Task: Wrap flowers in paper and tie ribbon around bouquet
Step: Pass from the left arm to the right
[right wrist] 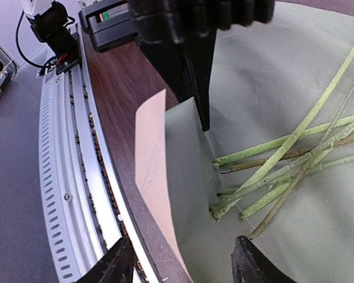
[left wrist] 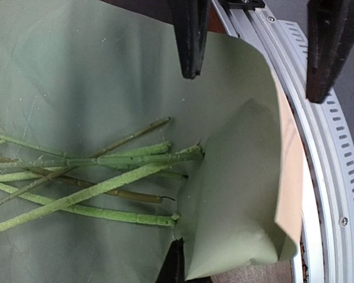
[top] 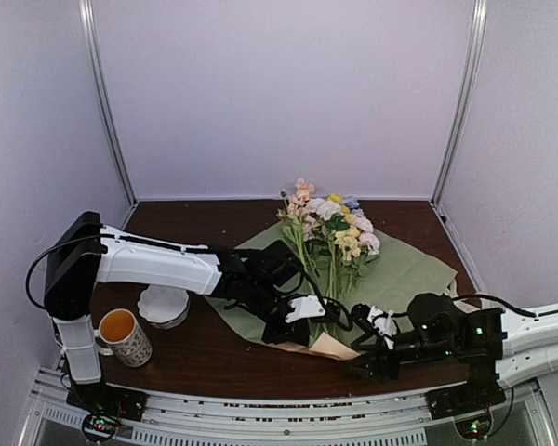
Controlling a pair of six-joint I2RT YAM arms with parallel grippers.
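Note:
The flowers [top: 333, 223] lie on the spread sage-green paper [top: 405, 269], heads toward the back, and their stems [left wrist: 94, 177] end near the paper's front corner. That corner is folded up over the stem ends, showing its peach underside [right wrist: 150, 153]. My left gripper [top: 293, 323] is shut on this raised flap [left wrist: 242, 194], pinching its edge at the bottom of the left wrist view [left wrist: 178, 250]. My right gripper [top: 367, 339] stands open, its fingers [right wrist: 253, 265] straddling the flap's edge without touching it [right wrist: 183, 250]. The ribbon is out of view.
A mug [top: 126, 336] of orange liquid and a small white bowl [top: 163, 305] stand at the front left. The metal rail [top: 288, 413] runs along the table's near edge, just in front of the folded corner. Pale walls enclose the table.

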